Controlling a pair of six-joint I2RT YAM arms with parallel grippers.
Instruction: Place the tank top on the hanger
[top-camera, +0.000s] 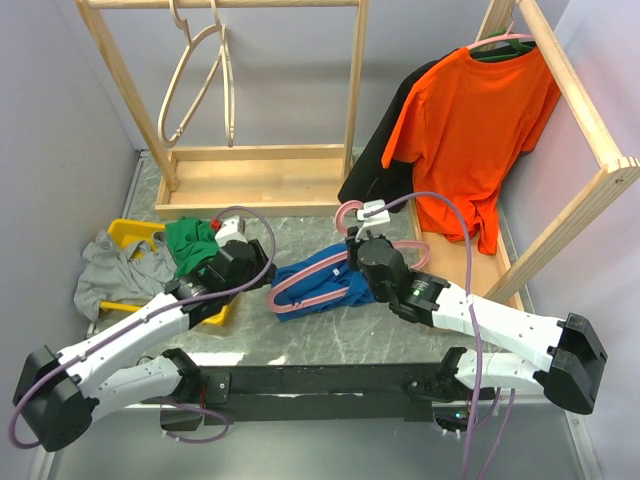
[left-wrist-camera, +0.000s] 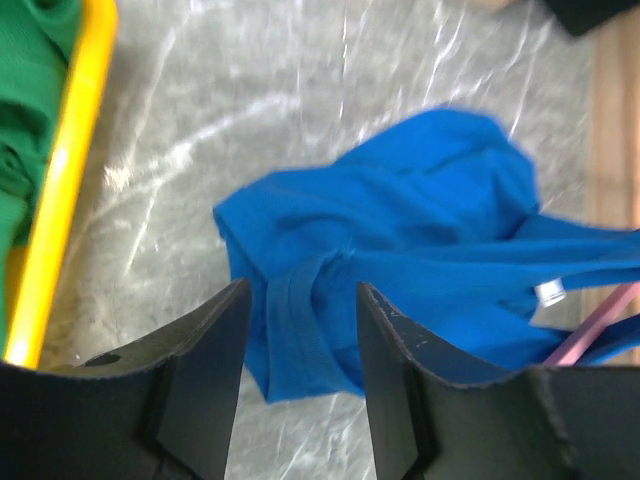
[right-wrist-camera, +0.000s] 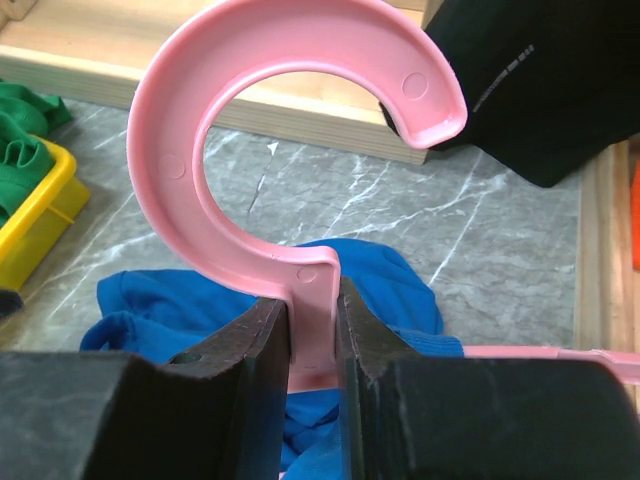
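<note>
Left wrist view: left fingers (left-wrist-camera: 205, 375) spread, tank top (left-wrist-camera: 400, 270) crumpled just ahead between them; right wrist view: right fingers (right-wrist-camera: 240, 375) pinch the hanger (right-wrist-camera: 180, 130) by its neck.

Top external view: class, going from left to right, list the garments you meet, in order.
grey garment → green garment → blue tank top → black garment → orange t-shirt
</note>
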